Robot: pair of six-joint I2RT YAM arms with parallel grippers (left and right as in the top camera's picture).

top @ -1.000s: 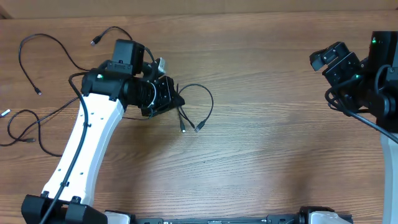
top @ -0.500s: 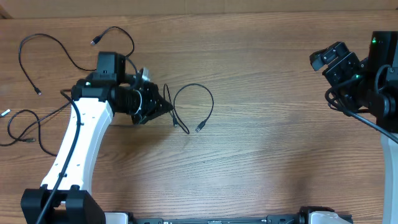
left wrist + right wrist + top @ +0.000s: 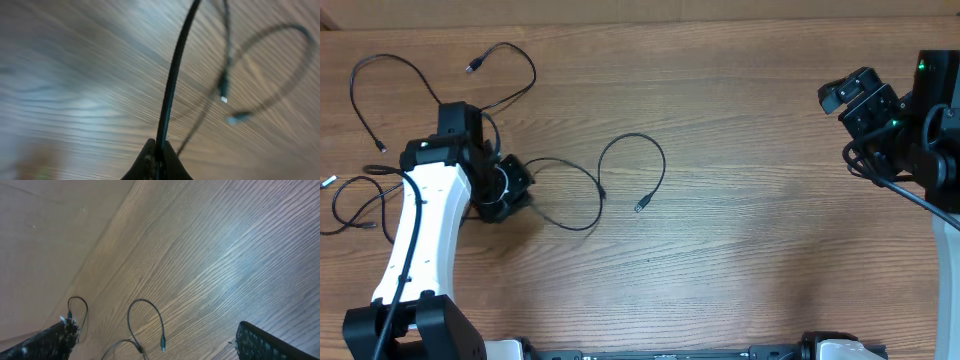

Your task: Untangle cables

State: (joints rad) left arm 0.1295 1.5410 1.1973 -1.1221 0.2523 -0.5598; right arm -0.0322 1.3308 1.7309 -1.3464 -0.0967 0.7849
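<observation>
Three thin black cables lie on the wooden table (image 3: 750, 250). My left gripper (image 3: 520, 180) (image 3: 159, 159) is shut on one cable (image 3: 662, 160) (image 3: 172, 80), pinched between the jaws. That cable runs right, curls into a loop and ends in a plug (image 3: 639, 206) (image 3: 162, 344). A second cable (image 3: 472, 67) loops across the back left. The third cable, with a silvery tip (image 3: 328, 181), lies at the far left, partly under the left arm. My right gripper (image 3: 855, 100) (image 3: 156, 330) hangs open and empty at the far right, well away from the cables.
The white left arm (image 3: 420, 230) stretches from the front edge over the left side of the table. The right arm's thick black cabling (image 3: 890, 170) hangs at the right edge. Bare wood lies between the looped cable and the right arm.
My left gripper has moved left and slightly toward the front, dragging its cable out into a longer line. The loop and plug stayed nearly in place. The right arm has not moved.
</observation>
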